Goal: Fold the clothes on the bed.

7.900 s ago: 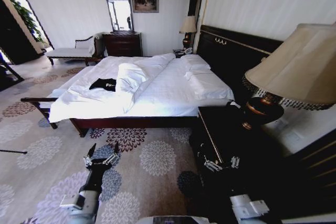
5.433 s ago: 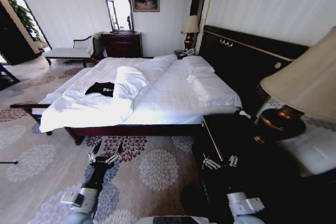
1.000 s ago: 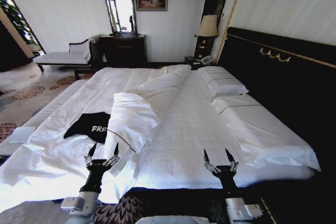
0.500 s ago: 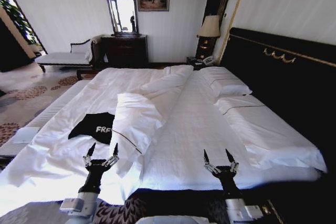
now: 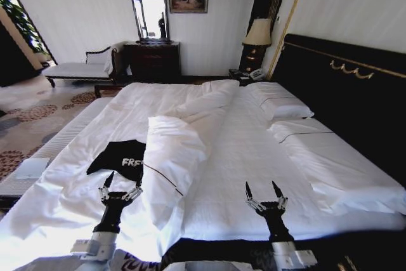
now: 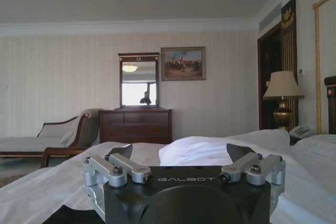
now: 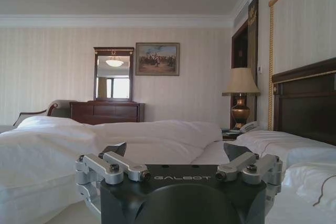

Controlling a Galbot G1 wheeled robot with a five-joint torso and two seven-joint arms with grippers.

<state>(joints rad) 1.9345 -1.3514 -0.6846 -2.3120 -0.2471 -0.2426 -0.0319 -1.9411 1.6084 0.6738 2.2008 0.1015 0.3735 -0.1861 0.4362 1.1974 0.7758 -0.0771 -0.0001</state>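
Note:
The clothes (image 5: 120, 157) are one black T-shirt with white lettering, lying on the left part of the bed (image 5: 254, 150), partly tucked under a turned-back fold of white duvet (image 5: 172, 157). My left gripper (image 5: 121, 179) hovers open over the near edge of the bed, just short of the shirt. My right gripper (image 5: 261, 190) is open too, low over the white sheet to the right. The left wrist view shows the left gripper (image 6: 180, 153) open before the duvet fold; in the right wrist view the right gripper (image 7: 177, 149) is open above the sheet.
White pillows (image 5: 279, 107) lie along the dark headboard (image 5: 342, 87) on the right. Beyond the bed stand a dark dresser with mirror (image 5: 150, 58), a chaise (image 5: 79, 68) and a bedside lamp (image 5: 257, 39). Patterned carpet (image 5: 25, 115) lies left of the bed.
The whole view has closed in on the bed, from across the carpet to right at its side. Both grippers have stayed open in front of me.

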